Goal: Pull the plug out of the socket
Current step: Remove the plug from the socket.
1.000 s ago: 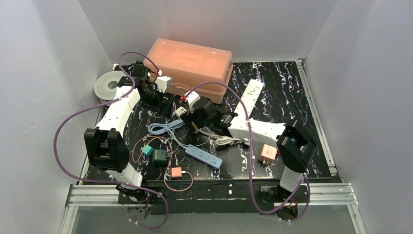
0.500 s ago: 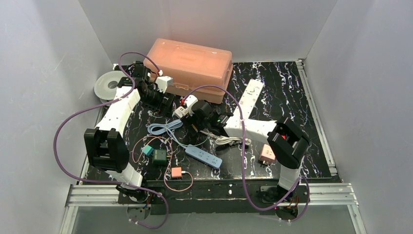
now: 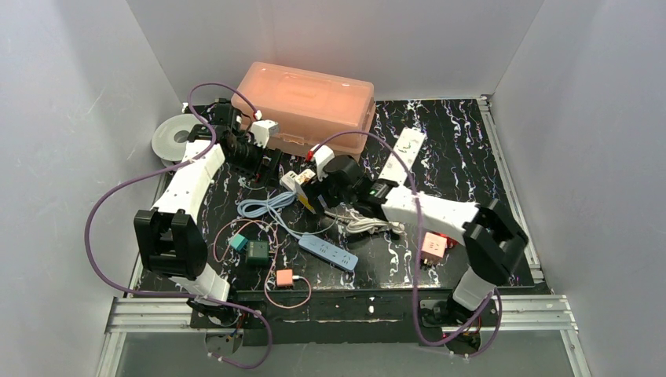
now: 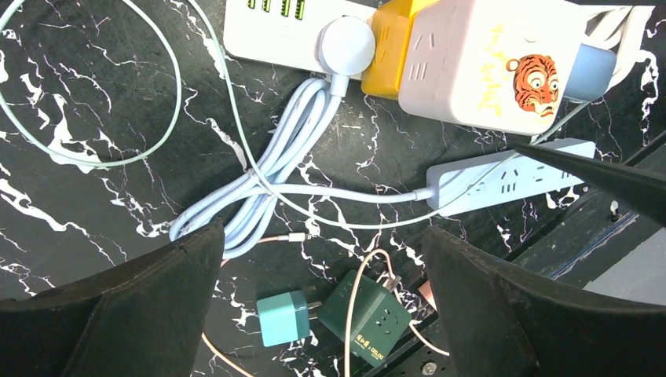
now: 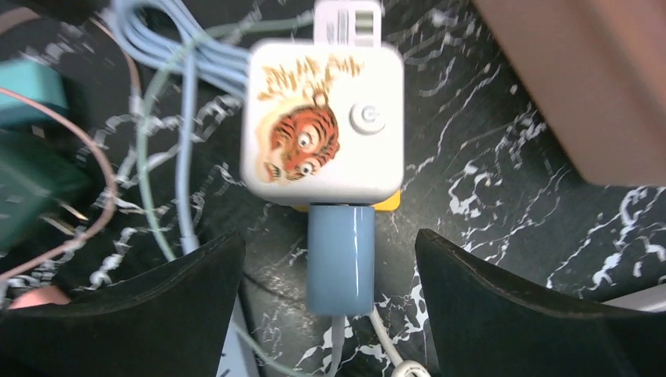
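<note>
From above, the white cube socket (image 3: 291,181) is seen on the tabletop (image 3: 463,157), with a pink box (image 3: 310,106) lying beyond it. The right pincer (image 3: 309,190) is held just beside the cube, and the left pincer (image 3: 267,166) is held off to the left of the cube.

In the left wrist view, the left pincer is spread wide and nothing is gripped. The blue plug (image 4: 590,71) is seated in the cube's right side. A yellow block (image 4: 389,47) is pressed against the cube's left side, with a white power strip (image 4: 275,20) beyond that. A blue power strip (image 4: 510,177) lies just below the cube.

In the right wrist view, the plug is seated in the cube's lower face. The right pincer is spread wide, and its fingers (image 5: 157,302) are set either side of the plug with a gap on each side. Nothing is gripped.
</note>
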Robot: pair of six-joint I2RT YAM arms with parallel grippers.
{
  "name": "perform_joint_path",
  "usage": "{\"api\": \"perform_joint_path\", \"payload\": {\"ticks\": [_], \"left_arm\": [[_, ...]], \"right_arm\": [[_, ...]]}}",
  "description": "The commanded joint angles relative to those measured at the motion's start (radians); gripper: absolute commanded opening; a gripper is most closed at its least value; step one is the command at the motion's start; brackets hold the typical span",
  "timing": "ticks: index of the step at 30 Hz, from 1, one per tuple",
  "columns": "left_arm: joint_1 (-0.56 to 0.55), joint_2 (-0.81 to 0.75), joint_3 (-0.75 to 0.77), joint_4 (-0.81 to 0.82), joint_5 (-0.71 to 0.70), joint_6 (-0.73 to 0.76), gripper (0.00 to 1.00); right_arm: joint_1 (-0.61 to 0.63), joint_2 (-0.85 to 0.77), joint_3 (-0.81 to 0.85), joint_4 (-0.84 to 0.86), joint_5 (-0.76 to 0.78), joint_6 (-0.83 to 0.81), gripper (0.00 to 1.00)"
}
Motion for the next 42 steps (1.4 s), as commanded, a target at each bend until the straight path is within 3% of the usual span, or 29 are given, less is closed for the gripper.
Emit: {"api": "perform_joint_path", "payload": {"ticks": [1,5,10,13,20,26,32,42], "left_arm": [[-0.006,-0.026,0.007,-0.072,0.051,-0.019,0.98],[-0.018,-0.024,0.011,-0.071,0.046,-0.019,0.98],[-0.032,-0.007,0.021,-0.071,0.039,-0.023,0.98],[-0.042,0.003,0.026,-0.062,0.029,-0.022,0.98],[-0.046,0.035,0.034,-0.036,0.017,-0.03,0.98],[-0.047,0.07,0.099,-0.045,0.059,-0.089,0.98],[-0.063,0.122,0.191,-0.063,0.068,-0.14,0.98],[-0.126,0.219,0.214,-0.089,0.013,-0.106,0.98]], "right_arm": [[-0.004,-0.154,0.021,0.04,-0.046,0.037,0.88],[-0.063,-0.251,-0.021,0.028,-0.091,0.099,0.88],[-0.211,-0.347,-0.188,0.13,-0.171,0.161,0.89],[-0.216,-0.323,-0.223,0.123,-0.126,0.131,0.89],[-0.216,-0.209,-0.344,0.28,-0.128,0.147,0.88],[-0.213,-0.103,-0.424,0.552,-0.219,0.154,0.85],[-0.192,0.025,-0.436,0.809,-0.257,0.116,0.89],[-0.097,0.17,-0.476,1.181,-0.185,0.027,0.91]]}}
